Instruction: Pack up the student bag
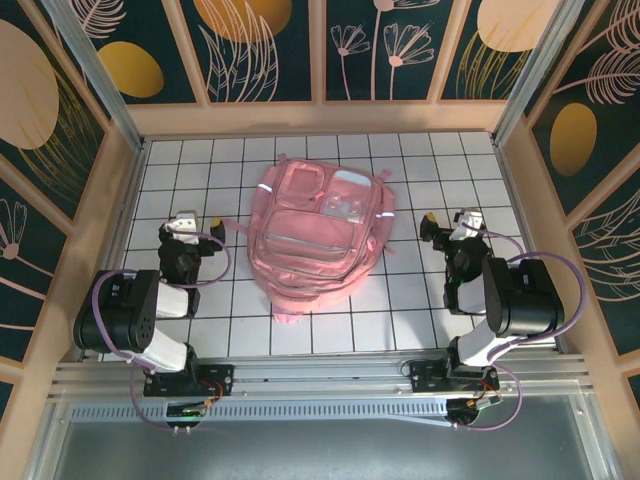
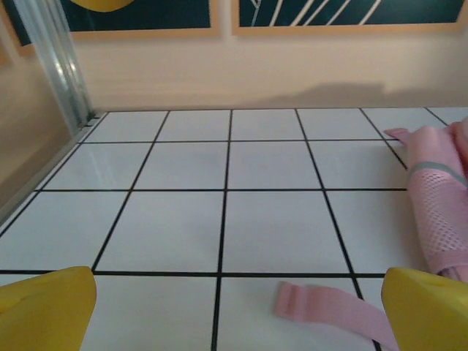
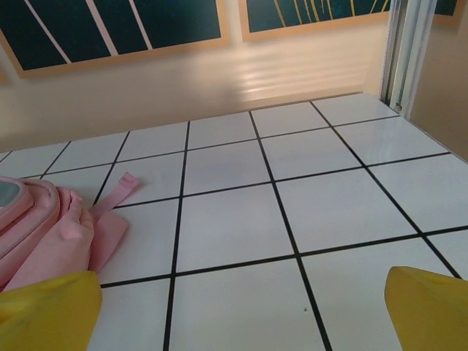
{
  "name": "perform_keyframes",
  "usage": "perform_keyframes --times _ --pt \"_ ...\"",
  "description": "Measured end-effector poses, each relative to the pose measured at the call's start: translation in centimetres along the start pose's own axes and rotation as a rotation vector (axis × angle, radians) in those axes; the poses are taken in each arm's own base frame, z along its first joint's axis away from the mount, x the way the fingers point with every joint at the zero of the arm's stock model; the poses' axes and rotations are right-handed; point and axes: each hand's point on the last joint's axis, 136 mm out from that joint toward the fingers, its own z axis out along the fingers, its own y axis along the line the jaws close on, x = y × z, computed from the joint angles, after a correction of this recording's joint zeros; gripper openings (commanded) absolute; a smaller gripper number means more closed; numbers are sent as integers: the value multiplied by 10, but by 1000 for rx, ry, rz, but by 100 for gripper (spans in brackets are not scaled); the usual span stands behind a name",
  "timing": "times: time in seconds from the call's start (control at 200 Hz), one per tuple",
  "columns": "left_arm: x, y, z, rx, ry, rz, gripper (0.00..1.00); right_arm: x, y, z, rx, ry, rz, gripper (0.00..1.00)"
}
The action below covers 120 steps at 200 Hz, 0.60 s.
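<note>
Top external: we see the student bag point(image 1: 315, 235) lying flat on the tiled table point(image 1: 420, 300), between both arms.
Left gripper point(image 1: 184, 224): released, jaws spread wide, holding nothing; the bag lies to its right, with a loose pink strap point(image 2: 329, 307) near its fingers.
Right gripper point(image 1: 466, 222): likewise wide and empty; the bag lies to its left, not touching.
Bag contents: we cannot tell.

Your left gripper point(image 1: 184, 224) and right gripper point(image 1: 465, 220) both gape wide, holding nothing, each arm folded with its elbow near its base
</note>
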Motion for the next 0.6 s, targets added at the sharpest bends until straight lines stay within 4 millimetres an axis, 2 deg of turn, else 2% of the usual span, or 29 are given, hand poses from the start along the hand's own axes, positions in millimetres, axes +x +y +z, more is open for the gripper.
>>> perform_keyframes --times 0.205,0.601 --pt "-3 -6 0 36 -12 -4 99 0 0 0 1 0 0 99" --pt "-7 5 3 -28 -20 -39 99 0 1 0 -2 1 0 99"
